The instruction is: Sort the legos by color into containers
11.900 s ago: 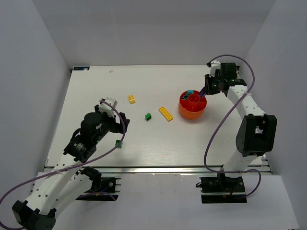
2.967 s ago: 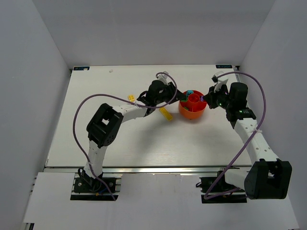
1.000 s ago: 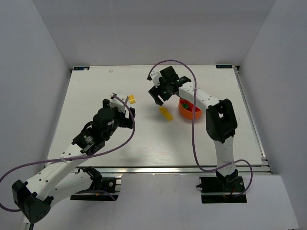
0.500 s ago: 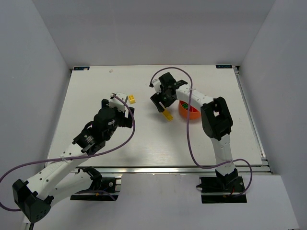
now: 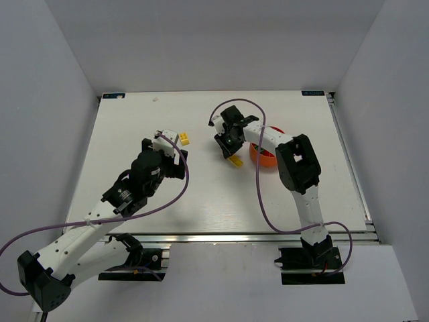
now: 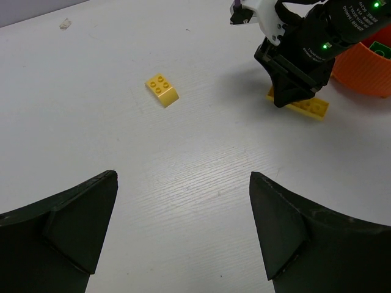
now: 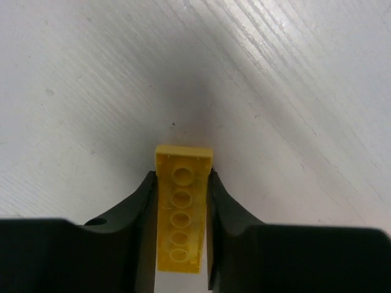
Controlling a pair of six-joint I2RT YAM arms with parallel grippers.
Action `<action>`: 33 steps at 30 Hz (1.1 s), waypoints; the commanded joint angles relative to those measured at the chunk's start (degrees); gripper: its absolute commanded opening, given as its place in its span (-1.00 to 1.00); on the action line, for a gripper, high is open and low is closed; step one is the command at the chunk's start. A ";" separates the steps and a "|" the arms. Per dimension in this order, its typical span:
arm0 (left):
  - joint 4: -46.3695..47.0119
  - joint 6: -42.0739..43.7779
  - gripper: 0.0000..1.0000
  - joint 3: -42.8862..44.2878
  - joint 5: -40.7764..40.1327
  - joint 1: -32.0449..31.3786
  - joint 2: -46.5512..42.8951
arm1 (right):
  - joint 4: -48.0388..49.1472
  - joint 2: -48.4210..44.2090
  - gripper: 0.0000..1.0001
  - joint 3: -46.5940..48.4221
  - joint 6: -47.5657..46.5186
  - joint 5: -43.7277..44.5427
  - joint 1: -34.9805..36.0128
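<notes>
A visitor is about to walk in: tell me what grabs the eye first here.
The right gripper stands out first, pinching a long yellow lego that lies flat on the table beside the orange bowl. Next is the left gripper, wide open and facing a small square yellow lego that lies alone.

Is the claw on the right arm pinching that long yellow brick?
Yes, in the right wrist view the two fingers of the right gripper press against both long sides of the long yellow brick.
</notes>
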 commanded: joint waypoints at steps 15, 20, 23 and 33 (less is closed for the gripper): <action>0.12 0.35 0.96 -0.43 -3.20 0.11 1.44 | -8.61 -19.93 -1.00 1.48 -12.00 -40.11 -3.74; 0.56 0.00 0.96 -0.87 -3.91 0.11 1.70 | 5.05 -34.22 -1.00 -9.49 -4.89 -33.36 -7.43; 0.82 0.00 0.96 -1.14 -3.47 0.11 2.31 | 19.62 -45.02 -1.00 -23.81 0.98 -25.19 -10.41; 1.26 -0.97 0.96 -1.49 -2.06 0.11 3.98 | 38.84 -58.53 -1.00 -44.32 6.72 -17.97 -17.80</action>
